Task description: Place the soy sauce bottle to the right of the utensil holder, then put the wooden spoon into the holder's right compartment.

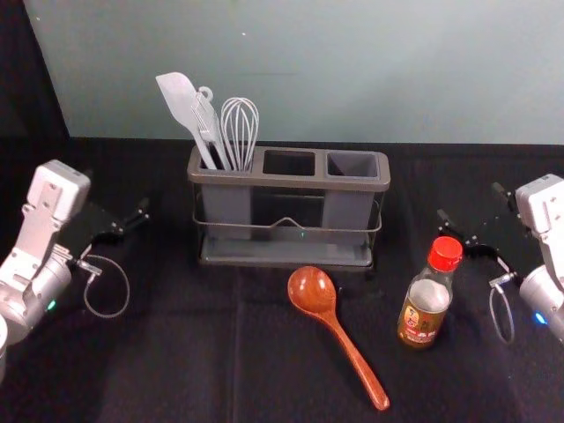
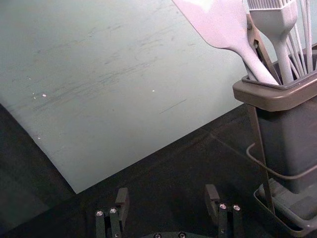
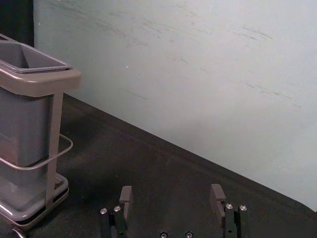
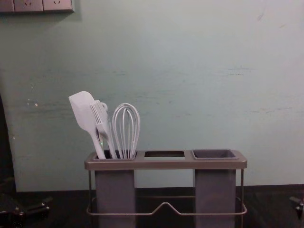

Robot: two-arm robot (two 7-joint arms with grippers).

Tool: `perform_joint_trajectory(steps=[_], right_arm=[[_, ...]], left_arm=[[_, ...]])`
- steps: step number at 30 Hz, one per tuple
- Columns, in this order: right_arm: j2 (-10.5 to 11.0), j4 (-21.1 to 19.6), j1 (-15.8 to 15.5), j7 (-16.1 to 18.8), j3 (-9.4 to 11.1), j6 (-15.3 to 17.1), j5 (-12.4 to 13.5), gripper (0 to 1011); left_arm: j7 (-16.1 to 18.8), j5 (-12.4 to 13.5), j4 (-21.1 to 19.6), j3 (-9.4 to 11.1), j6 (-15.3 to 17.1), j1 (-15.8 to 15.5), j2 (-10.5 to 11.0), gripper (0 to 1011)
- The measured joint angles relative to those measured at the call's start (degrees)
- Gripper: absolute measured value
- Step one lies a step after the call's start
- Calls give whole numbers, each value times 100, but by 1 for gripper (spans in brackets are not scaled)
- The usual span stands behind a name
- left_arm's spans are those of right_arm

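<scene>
Right gripper (image 1: 471, 204) fingers wide | bottle (image 1: 426, 300) upright near it, leftward and closer to robot | spoon (image 1: 312, 291) flat, before holder (image 1: 291, 181) | left gripper (image 1: 116, 194) parked left of holder, wide | head view: bottle, spoon; chest view: wall sockets (image 4: 28, 5) high left

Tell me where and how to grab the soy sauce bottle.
I'd grip the soy sauce bottle around its body, below the red cap, coming in level from its right with the open right hand. It stands upright, its rounded sides look free for opposing fingers, and the wooden spoon lies off to its left.
</scene>
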Motion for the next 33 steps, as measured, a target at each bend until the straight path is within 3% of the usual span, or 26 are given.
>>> perform_joint_trajectory(steps=[18, 23, 33], right_arm=[[30, -161, -116, -42, 80, 64, -105, 1002], [150, -490, -394, -75, 228, 104, -136, 1002], [647, -1599, -1536, -72, 930, 32, 280, 1003]], left_arm=[[0, 0, 0, 0, 0, 0, 0, 1005], [0, 0, 0, 0, 0, 0, 0, 1005], [0, 0, 0, 0, 0, 0, 0, 1005]])
